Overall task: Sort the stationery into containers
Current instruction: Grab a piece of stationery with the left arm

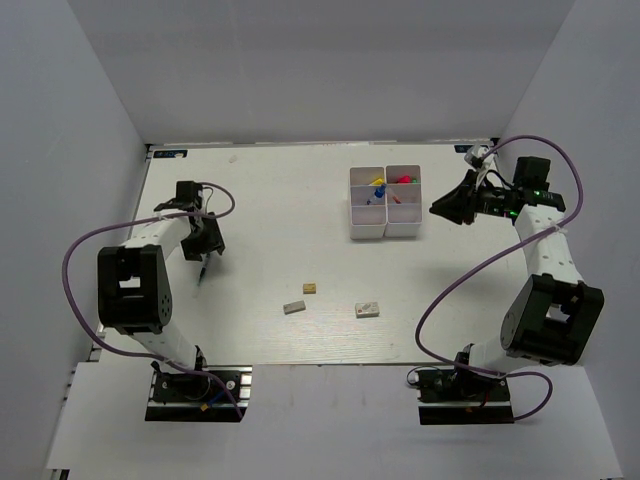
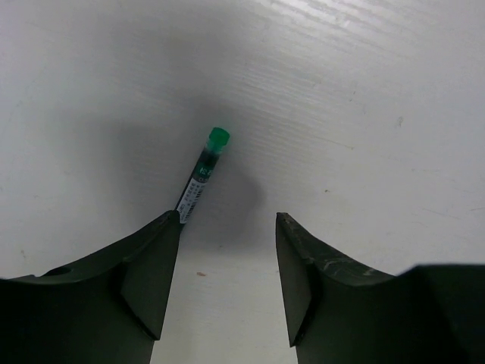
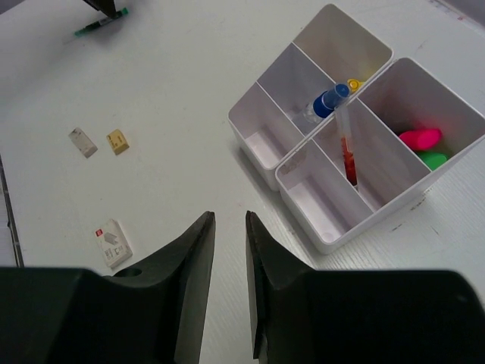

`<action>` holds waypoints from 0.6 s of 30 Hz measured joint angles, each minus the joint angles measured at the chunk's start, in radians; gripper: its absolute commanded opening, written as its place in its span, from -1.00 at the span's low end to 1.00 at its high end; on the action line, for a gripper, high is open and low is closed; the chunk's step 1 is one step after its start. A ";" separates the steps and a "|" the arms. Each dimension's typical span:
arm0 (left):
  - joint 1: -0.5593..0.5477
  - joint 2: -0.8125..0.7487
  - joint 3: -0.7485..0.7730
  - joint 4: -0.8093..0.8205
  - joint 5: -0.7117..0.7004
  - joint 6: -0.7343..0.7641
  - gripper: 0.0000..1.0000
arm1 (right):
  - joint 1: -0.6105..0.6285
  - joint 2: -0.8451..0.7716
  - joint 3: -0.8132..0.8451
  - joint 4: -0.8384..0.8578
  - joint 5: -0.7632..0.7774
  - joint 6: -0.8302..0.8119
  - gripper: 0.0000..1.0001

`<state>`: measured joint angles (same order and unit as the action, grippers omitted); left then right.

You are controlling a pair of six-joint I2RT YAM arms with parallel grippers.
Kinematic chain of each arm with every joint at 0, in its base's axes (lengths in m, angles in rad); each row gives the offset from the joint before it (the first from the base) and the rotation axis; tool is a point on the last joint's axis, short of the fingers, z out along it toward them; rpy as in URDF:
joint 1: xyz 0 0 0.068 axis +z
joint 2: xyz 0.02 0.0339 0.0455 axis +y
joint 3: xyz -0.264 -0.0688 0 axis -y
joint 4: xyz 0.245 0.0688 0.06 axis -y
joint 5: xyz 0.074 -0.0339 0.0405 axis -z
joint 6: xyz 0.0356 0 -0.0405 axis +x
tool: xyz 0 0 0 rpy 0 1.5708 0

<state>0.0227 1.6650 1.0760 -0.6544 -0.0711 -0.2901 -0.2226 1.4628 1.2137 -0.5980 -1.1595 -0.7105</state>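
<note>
Green-capped black highlighter (image 2: 201,170) lies flat on white table (image 2: 364,114), just ahead of left gripper (image 2: 227,218). Jaws apart, empty; highlighter's near end beside one fingertip. Right gripper (image 3: 229,221) hangs near white six-compartment plastic tray (image 3: 261,144), jaws a slim gap apart, holding nothing.

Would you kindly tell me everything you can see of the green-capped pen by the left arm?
The pen is slim and looks plastic: bright green cap, dark barrel, white printed label. It lies flat and slanted on the white table, cap pointing away from the left pincer. Its near end reaches one finger; whether they touch is unclear. Nothing grips it: the jaws stand apart.
</note>
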 measured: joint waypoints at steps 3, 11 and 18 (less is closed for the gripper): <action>0.000 0.005 -0.024 0.007 0.003 0.009 0.24 | -0.003 0.007 0.000 -0.008 -0.011 0.000 -0.43; 0.003 0.035 -0.068 0.013 -0.018 0.010 0.14 | -0.003 0.008 0.000 -0.039 -0.035 -0.012 -0.40; 0.008 0.039 -0.068 0.025 -0.016 0.006 -0.32 | -0.003 0.001 -0.032 -0.065 -0.045 -0.035 -0.37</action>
<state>0.0311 1.7042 1.0077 -0.6296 -0.0875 -0.2836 -0.2253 1.4639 1.1820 -0.6628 -1.2041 -0.7460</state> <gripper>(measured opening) 0.406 0.311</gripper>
